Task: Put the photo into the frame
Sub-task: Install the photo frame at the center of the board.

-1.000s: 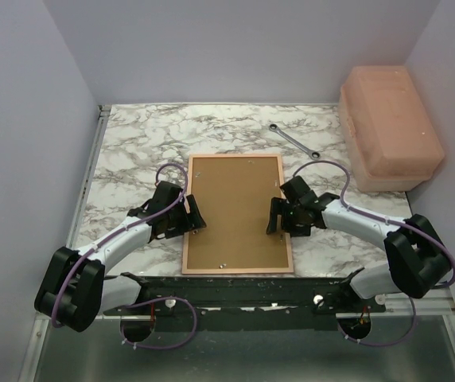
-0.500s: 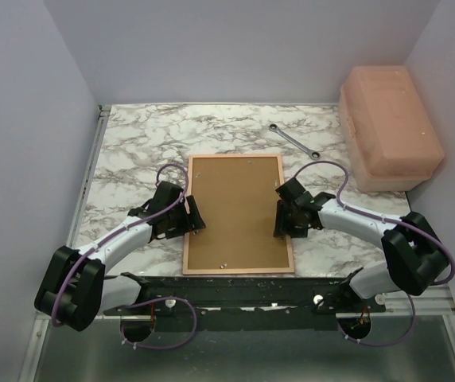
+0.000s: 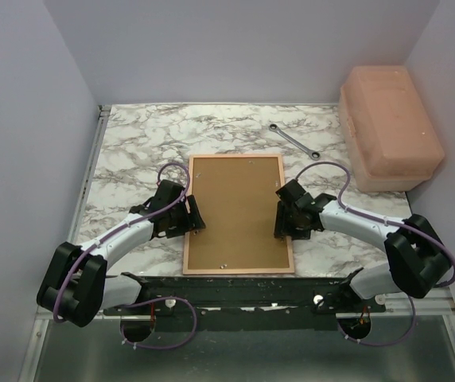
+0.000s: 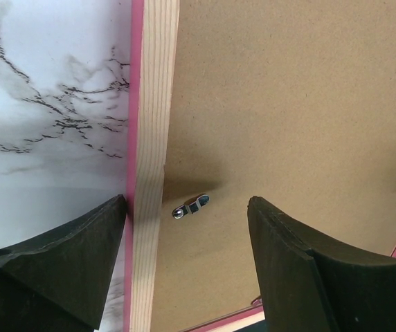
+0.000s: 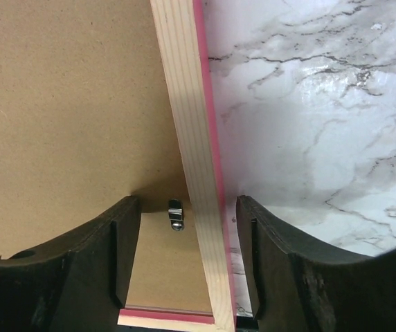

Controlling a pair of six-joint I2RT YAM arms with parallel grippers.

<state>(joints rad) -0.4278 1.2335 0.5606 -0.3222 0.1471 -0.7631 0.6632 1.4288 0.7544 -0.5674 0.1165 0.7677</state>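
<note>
The frame (image 3: pixel 235 157) lies face down, backing panel (image 3: pixel 235 211) up, so the left hand (image 3: pixel 194 215) and right hand (image 3: pixel 280 220), both released, straddle its side-rail clips (image 4: pixel 190 206), likely to work them.

- White, grey-veined marble-patterned table (image 3: pixel 132 143).
- Pink frame (image 3: pixel 235 271), flat near the front middle, pale wood reverse up, brown backing panel (image 3: pixel 235 211) within it.
- Small metal wrench (image 3: pixel 293 141), behind the frame, rightward.
- Salmon-pink lidded box (image 3: pixel 390 127), far right corner.

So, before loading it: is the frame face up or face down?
Face down: the frame shows its pale wood reverse, brown backing panel inside.
</note>
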